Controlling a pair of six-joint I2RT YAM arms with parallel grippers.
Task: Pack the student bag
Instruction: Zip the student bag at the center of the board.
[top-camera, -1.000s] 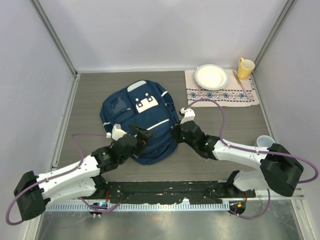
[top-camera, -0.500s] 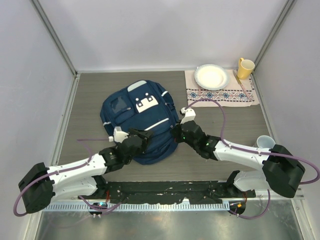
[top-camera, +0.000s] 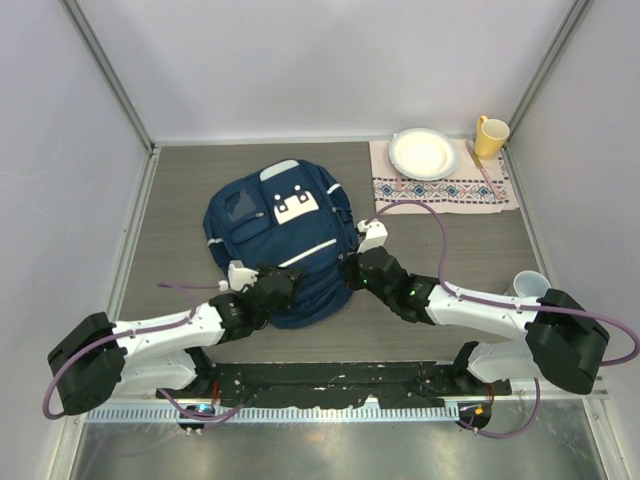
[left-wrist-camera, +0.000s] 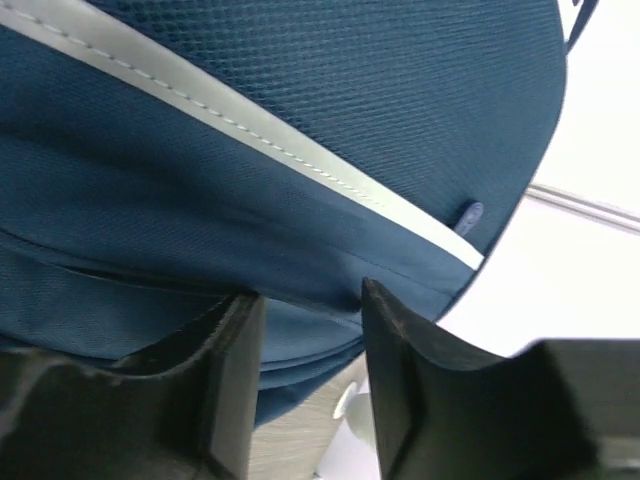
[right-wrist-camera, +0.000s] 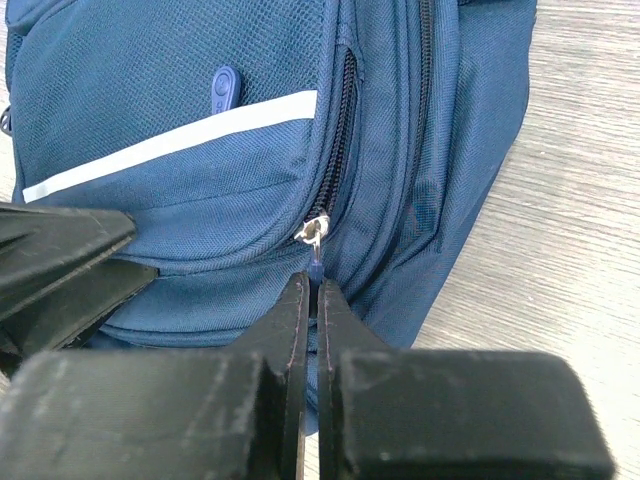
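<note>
Backpack (top-camera: 275, 235) fills table (top-camera: 170, 200) centre; left arm (top-camera: 160, 335) and right arm (top-camera: 470, 305) crowd its near edge. Open tabletop left and behind. Placemat (top-camera: 445, 190), plate (top-camera: 423, 153), mug (top-camera: 489, 135) block far-right corner.

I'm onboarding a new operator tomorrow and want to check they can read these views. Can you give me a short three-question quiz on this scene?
1. True or false: the right end effector is closed on a zipper pull of the student bag.
2. Which thing lies on the patterned cloth at the far right of the table? A) a white plate B) a blue bowl C) a notebook
3. Fill in: the left end effector has a fold of the bag's ____ between its fingers.
Key: 1 true; 2 A; 3 fabric.
</note>
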